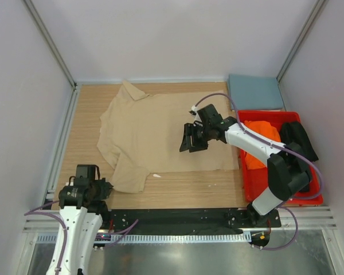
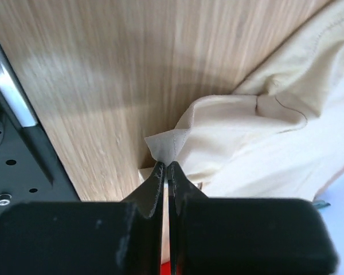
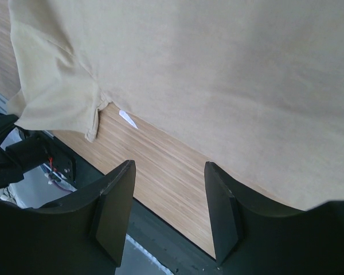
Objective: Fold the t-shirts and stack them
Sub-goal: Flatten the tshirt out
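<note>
Tan shirt (image 1: 160,129) lies spread flat on the wooden surface (image 1: 189,189), collar toward the far left, hem toward the bin (image 1: 253,195). Its near sleeve (image 1: 129,177) points at the surface's near edge. The left pincer (image 1: 106,188) sits low at that sleeve's outer corner; the left wrist view shows its fingers (image 2: 155,183) pressed together on a small stitched corner of the tan cloth (image 2: 167,143), which stands up from the tips while the rest of the sleeve bunches in soft folds beyond. The right pincer (image 1: 193,139) hovers over the shirt's near right part, its fingers (image 3: 114,209) spread wide with nothing between them; below them shows bare wood and the shirt's near edge. A small white scrap (image 1: 156,175) lies on the wood just beside that edge, near the sleeve. The red bin stands at the right of the surface, holding a crumpled orange shirt (image 1: 261,130), with a black shirt (image 1: 298,140) draped at its right side. A blue-grey shirt (image 1: 255,91) lies folded flat in the far right corner, just behind the bin.
</note>
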